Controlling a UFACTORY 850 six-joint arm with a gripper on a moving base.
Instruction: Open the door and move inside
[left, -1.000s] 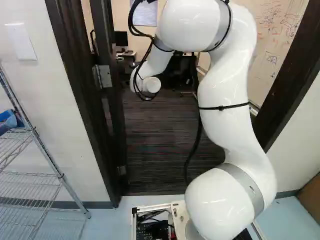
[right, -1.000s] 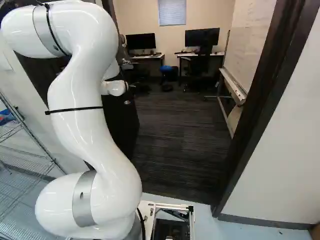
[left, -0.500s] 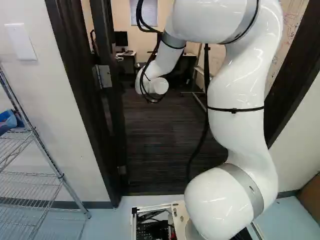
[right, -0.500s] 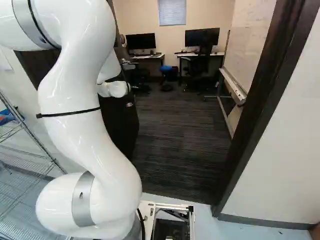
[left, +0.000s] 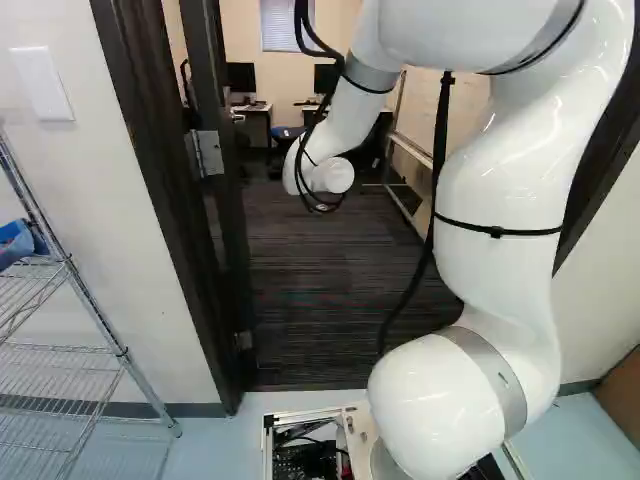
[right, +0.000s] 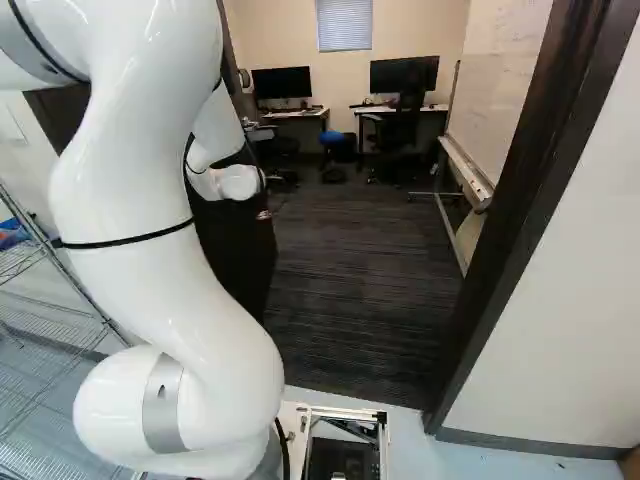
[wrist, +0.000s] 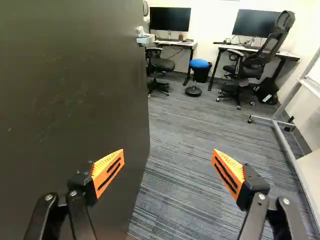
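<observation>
Clock set on the jaws: 12 straight ahead along them. Jaws wide apart, nothing between. Door (wrist: 75, 100) stands swung inward, broad face filling 9 to 11 o'clock, close by. Panel upright; its width runs from the hinge (left: 208, 153) away into the room, free edge about 11. Handle (wrist: 145, 37) also at 11, well ahead of the jaws, not in their grip. Jaw on the 9 o'clock side overlaps the panel in the wrist view; contact, cannot tell. Carpet (wrist: 185, 175) runs off at 12 to 1. Base (right: 300, 412) short of the carpet, far jamb (right: 520, 200) at 2. Judgement: opening mostly done, entry next; drive towards 12, arm (left: 500, 190) kept off door and jamb. Risk: snagging the free edge.
</observation>
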